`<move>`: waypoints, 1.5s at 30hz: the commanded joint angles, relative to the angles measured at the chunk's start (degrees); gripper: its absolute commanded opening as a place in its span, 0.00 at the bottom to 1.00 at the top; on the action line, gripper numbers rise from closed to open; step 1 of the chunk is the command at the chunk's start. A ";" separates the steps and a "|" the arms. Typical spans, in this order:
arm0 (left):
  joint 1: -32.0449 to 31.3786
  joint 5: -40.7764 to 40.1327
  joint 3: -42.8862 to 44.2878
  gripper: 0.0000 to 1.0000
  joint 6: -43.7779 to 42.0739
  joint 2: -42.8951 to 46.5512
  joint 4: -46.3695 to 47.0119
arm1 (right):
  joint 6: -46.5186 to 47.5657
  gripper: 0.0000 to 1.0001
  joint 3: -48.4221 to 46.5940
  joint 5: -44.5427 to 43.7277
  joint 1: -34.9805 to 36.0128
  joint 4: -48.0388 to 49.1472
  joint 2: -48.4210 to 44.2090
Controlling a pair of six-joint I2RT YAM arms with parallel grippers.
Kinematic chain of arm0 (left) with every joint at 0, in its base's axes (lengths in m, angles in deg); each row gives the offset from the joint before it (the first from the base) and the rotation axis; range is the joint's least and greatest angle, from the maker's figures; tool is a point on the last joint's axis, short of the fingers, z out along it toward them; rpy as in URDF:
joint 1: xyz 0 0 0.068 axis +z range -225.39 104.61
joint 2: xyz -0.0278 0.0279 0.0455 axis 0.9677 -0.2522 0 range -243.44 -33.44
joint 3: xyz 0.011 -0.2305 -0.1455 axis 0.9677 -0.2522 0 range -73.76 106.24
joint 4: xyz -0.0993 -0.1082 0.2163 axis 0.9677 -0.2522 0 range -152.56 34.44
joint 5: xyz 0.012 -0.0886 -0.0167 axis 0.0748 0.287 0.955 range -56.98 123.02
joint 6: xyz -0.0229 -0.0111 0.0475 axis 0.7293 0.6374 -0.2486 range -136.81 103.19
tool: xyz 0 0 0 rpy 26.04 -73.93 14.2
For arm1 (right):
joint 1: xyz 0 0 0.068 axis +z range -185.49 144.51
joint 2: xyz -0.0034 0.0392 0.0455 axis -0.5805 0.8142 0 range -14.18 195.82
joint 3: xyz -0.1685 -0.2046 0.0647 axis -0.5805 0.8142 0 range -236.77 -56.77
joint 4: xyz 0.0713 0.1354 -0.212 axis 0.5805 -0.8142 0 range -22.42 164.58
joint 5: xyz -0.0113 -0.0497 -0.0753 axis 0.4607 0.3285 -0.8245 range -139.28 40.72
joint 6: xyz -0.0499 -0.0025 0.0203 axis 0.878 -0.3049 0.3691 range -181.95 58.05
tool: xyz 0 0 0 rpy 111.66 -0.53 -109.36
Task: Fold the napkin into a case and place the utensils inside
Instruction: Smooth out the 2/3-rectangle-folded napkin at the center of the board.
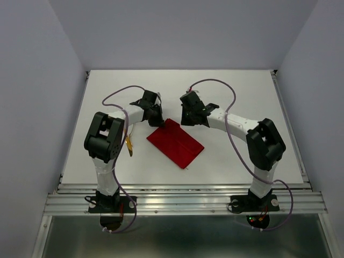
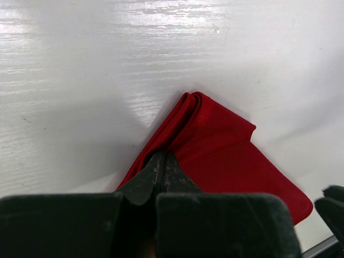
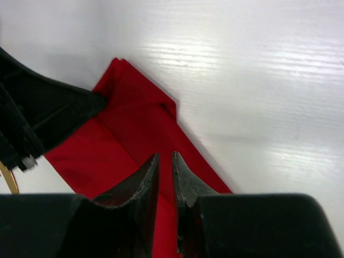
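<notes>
The red napkin (image 1: 176, 143) lies folded into a narrow rectangle, slanting across the middle of the white table (image 1: 242, 91). My left gripper (image 1: 157, 121) is at its far left corner. In the left wrist view the left gripper (image 2: 163, 156) has its jaws pressed together on the napkin (image 2: 231, 156), and the folded edge layers run up into the tips. My right gripper (image 3: 165, 156) hovers over the napkin (image 3: 134, 129) near its far right edge, open by a thin gap with red cloth showing through. One gold utensil (image 1: 129, 144) lies partly hidden beside the left arm.
The raised metal rail (image 1: 183, 200) runs along the near table edge by both arm bases. Grey walls close in the left, right and back. Purple cables (image 1: 231, 134) loop over both arms.
</notes>
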 commanded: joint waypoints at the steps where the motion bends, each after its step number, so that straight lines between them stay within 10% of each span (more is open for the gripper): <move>1: -0.13 -0.62 -1.15 0.00 -1.63 2.02 -0.77 | 1.10 0.21 7.34 -3.12 -0.09 0.16 -6.84; 27: -0.13 -0.88 -1.68 0.00 -3.04 3.42 -1.47 | 5.14 0.22 21.05 -1.72 -0.62 -1.78 -10.98; 45: -0.83 1.84 3.50 0.00 -3.56 -2.72 -2.17 | -11.91 0.20 35.13 1.28 7.99 2.70 -21.44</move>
